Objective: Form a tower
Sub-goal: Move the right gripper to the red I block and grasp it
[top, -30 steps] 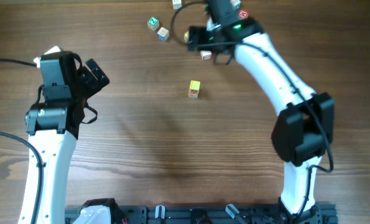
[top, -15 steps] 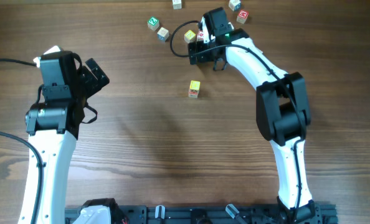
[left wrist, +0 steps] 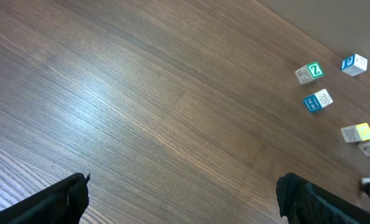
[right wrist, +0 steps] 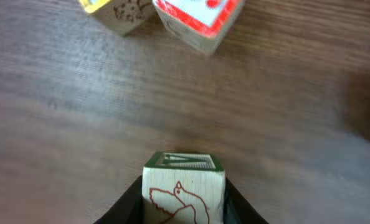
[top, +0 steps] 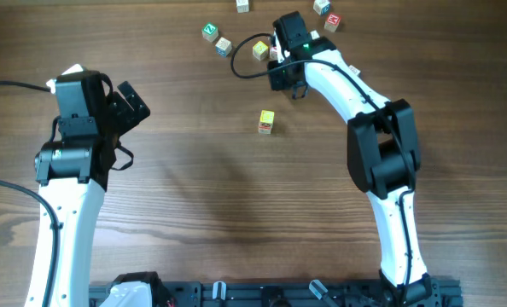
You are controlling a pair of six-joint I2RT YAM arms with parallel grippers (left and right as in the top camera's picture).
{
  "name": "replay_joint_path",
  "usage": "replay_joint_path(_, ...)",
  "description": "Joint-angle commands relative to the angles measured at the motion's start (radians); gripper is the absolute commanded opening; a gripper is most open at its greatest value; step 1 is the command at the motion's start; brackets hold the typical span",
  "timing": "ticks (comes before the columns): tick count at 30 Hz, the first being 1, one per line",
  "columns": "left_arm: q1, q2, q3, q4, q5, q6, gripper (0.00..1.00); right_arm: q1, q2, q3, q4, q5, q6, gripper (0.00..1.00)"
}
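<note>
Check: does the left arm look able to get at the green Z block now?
Probably yes: only bare table lies between its open fingers and the green block, and the right arm stands farther right.

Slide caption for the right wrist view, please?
Right gripper clamps a bird-picture cube; a red-framed cube and a yellow-topped cube lie beyond on the wooden table.

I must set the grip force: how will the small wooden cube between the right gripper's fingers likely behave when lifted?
The wooden cube looks rigid, with flat sides between the fingers of the right gripper, so it probably will not deform or roll. Small and plain wood, it is likely light. Its smooth printed faces might slip or twist if pinched off-centre.
</note>
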Motion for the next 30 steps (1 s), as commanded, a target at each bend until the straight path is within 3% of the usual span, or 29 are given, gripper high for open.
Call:
replay_joint_path(1, 0.005, 0.003, 0.0, -0.021, -0.009, -0.002, 1.0, 0.002, -0.107, 0.043, -0.05, 0.041, 0.027, 0.32)
replay_joint_path(7, 0.005, 0.003, 0.0, -0.046, -0.009, -0.002, 1.0, -0.003, -0.105, 0.018, -0.32, 0.063, 0.093, 0.37)
replay_joint_path(11, 0.005, 0.003, 0.0, -0.05, -0.009, -0.002, 1.0, -0.005, -0.101, 0.018, -0.556, -0.013, 0.09, 0.3)
replay_joint_path(15, 0.005, 0.003, 0.0, -0.057, -0.009, -0.002, 1.0, -0.005, -0.101, 0.018, -0.645, -0.054, 0.071, 0.3)
replay_joint_path(18, 0.005, 0.003, 0.0, -0.058, -0.009, -0.002, 1.0, -0.006, -0.102, 0.018, -0.615, -0.016, 0.085, 0.41)
replay_joint_path(21, 0.005, 0.003, 0.0, -0.062, -0.008, -0.002, 1.0, -0.016, -0.102, 0.019, -0.569, -0.011, 0.131, 0.58)
replay_joint_path(24, 0.005, 0.003, 0.0, -0.062, -0.008, -0.002, 1.0, -0.036, -0.102, 0.019, -0.559, 0.086, 0.242, 0.6)
replay_joint_path(26, 0.005, 0.003, 0.0, -0.062, -0.008, -0.002, 1.0, -0.058, -0.102, 0.018, -0.547, 0.171, 0.183, 0.62)
replay_joint_path(27, 0.005, 0.003, 0.0, -0.062, -0.008, -0.002, 1.0, -0.072, -0.102, 0.018, -0.531, 0.183, 0.077, 0.7)
replay_joint_path(30, 0.005, 0.003, 0.0, -0.061, -0.008, -0.003, 1.0, -0.097, -0.1, 0.018, -0.499, 0.183, -0.102, 0.78)
